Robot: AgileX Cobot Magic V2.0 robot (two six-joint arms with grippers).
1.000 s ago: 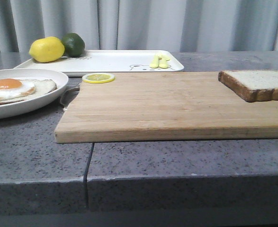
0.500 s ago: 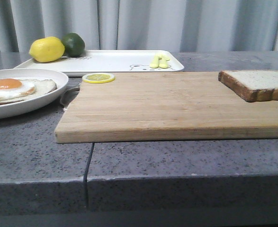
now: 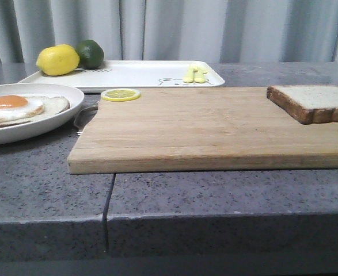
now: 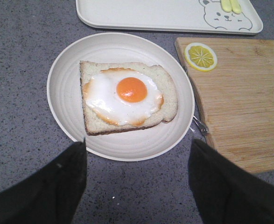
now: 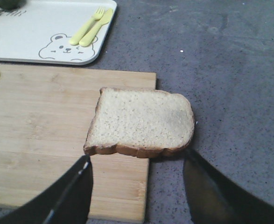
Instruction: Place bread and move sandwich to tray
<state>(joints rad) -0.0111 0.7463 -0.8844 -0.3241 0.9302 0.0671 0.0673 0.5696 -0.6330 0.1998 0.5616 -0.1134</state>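
Observation:
A slice of bread (image 3: 315,100) (image 5: 141,122) lies on the right end of the wooden cutting board (image 3: 203,129) (image 5: 38,135), overhanging its edge. The sandwich (image 3: 19,108) (image 4: 127,95), a bread slice topped with a fried egg, rests on a round white plate (image 3: 53,123) (image 4: 127,149) at the left. The white tray (image 3: 140,73) (image 4: 151,14) (image 5: 29,32) with a bear drawing sits behind. My left gripper (image 4: 137,156) hovers open just short of the plate. My right gripper (image 5: 137,175) is open just short of the bread. Neither gripper shows in the front view.
A lemon (image 3: 57,60) and a lime (image 3: 90,53) sit on the tray's left end, a small yellow fork and knife (image 3: 194,74) (image 5: 91,25) on its right. A lemon slice (image 3: 120,95) (image 4: 200,56) lies on the board's back corner. A metal handle (image 4: 200,126) lies between plate and board.

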